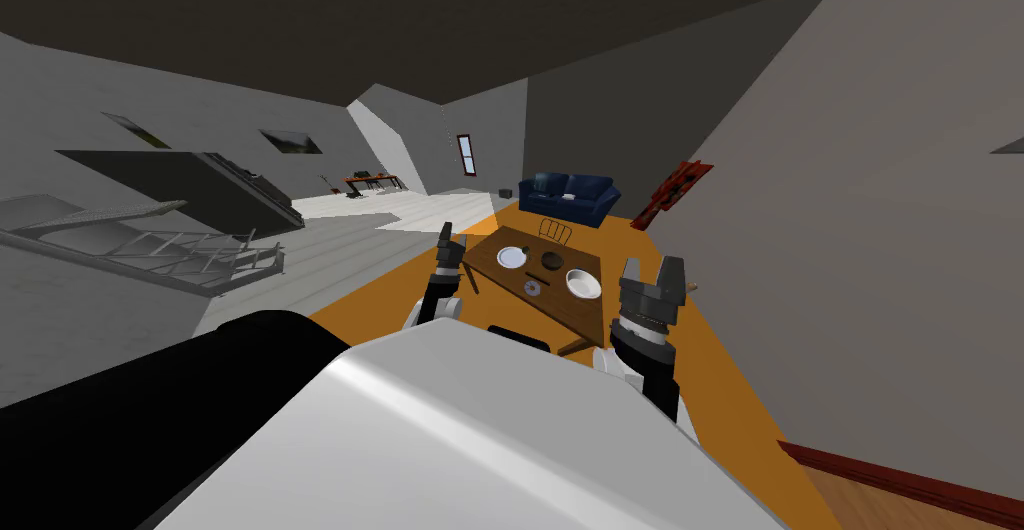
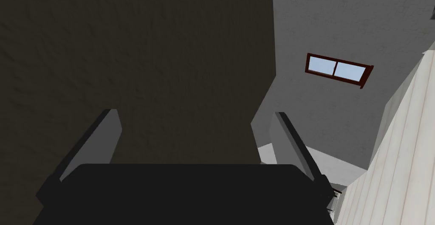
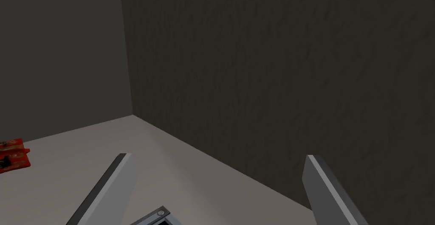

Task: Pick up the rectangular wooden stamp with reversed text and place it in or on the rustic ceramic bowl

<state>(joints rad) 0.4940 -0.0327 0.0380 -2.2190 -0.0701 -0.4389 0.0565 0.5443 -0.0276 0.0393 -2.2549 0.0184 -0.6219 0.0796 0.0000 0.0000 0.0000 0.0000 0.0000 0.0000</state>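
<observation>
Ahead on the brown table (image 1: 585, 316), near its middle, I log the stamp (image 1: 530, 275), a small dark bar, too small to confirm. It lies beside a dark bowl (image 1: 551, 258); a white bowl (image 1: 583, 282) sits toward the right edge. Left pincer (image 1: 450, 242) and right pincer (image 1: 652, 276) hang short of the table, both spread, empty.

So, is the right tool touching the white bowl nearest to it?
Apart. The head view shows the right tool raised beside the table, fingers open, with a strip of orange floor between it and the white bowl.
</observation>
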